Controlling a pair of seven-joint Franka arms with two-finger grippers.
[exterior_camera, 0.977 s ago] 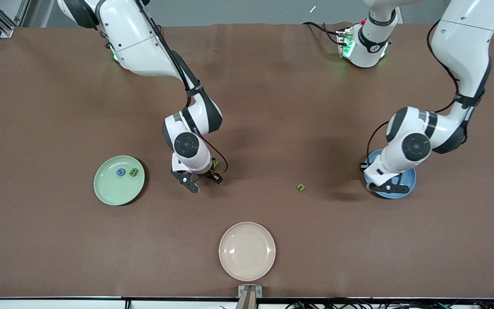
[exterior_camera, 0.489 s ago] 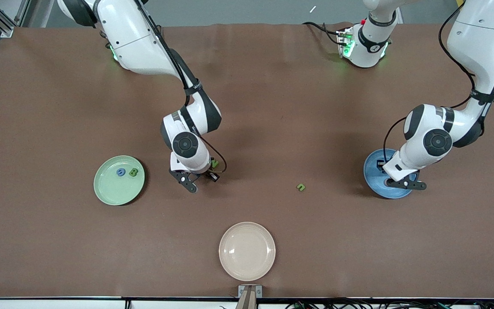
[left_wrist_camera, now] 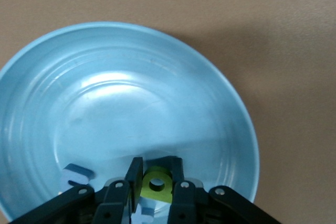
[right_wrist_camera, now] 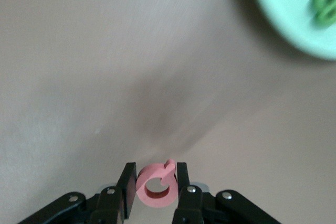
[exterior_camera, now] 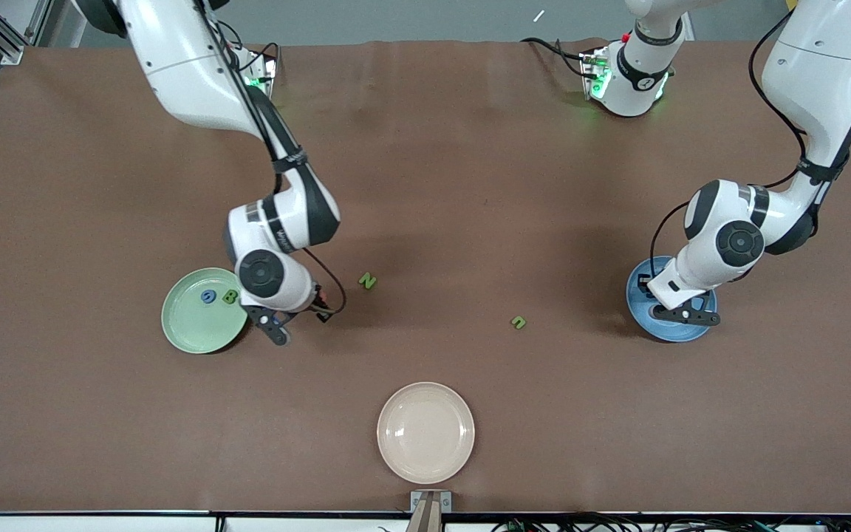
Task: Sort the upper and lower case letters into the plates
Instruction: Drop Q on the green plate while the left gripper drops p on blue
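Observation:
My left gripper (exterior_camera: 682, 315) hangs over the blue plate (exterior_camera: 643, 312), shut on a yellow-green letter with a round hole (left_wrist_camera: 156, 186). In the left wrist view the blue plate (left_wrist_camera: 131, 93) holds pale blue letters (left_wrist_camera: 77, 174) beside my left gripper (left_wrist_camera: 156, 174). My right gripper (exterior_camera: 276, 331) is beside the pale green plate (exterior_camera: 188, 325), shut on a pink letter (right_wrist_camera: 156, 187). That plate carries a blue letter (exterior_camera: 208, 296) and a green B (exterior_camera: 230, 296). In the right wrist view my right gripper (right_wrist_camera: 156, 174) is over bare table, with the green plate (right_wrist_camera: 283, 9) off at the frame's corner.
A green N (exterior_camera: 368, 281) lies on the brown table between the two plates, and a small green letter (exterior_camera: 518, 322) lies nearer the blue plate. A cream-beige plate (exterior_camera: 425, 432) sits near the front edge, with nothing in it.
My right arm has swung from beside the green N toward the green plate, carrying the pink letter and uncovering the N. My left gripper has shifted slightly over the blue plate.

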